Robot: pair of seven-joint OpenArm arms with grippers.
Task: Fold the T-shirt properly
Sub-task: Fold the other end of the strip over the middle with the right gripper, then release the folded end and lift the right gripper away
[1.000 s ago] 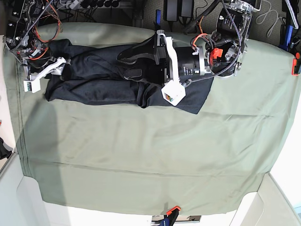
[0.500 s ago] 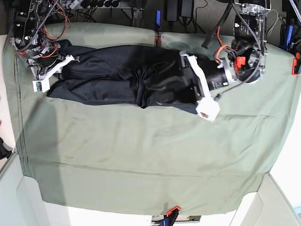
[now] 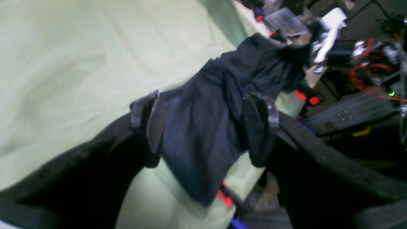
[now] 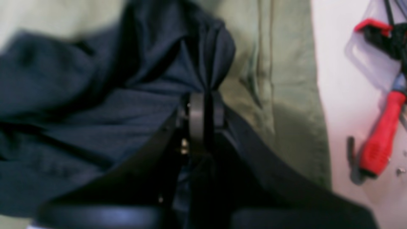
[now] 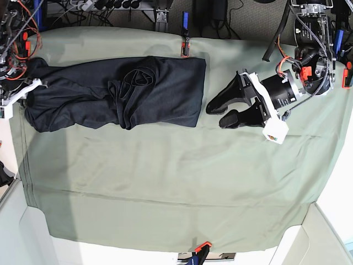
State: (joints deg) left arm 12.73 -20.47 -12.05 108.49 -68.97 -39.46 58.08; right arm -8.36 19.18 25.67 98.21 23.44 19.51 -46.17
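The dark T-shirt (image 5: 132,91) lies stretched in a long wrinkled band across the back left of the olive cloth (image 5: 165,182). At its left end my right gripper (image 5: 26,91) is shut on a pinch of the fabric. The right wrist view shows the closed jaws of the right gripper (image 4: 205,108) with T-shirt (image 4: 95,105) fabric gathered between them. My left gripper (image 5: 216,114) hovers open just right of the shirt's right edge, holding nothing. In the left wrist view the left gripper (image 3: 203,108) stands wide, the T-shirt (image 3: 203,127) seen beyond its fingers.
The olive cloth covers the whole table and is clamped at the back (image 5: 185,41), front (image 5: 201,247) and right (image 5: 347,74) edges. A red-handled clamp (image 4: 381,136) hangs off the white table edge beside the right gripper. Cables and electronics line the back.
The right gripper closed on the shirt's left end and dragged the shirt leftward. The left gripper drew back to the right, off the shirt, still open.
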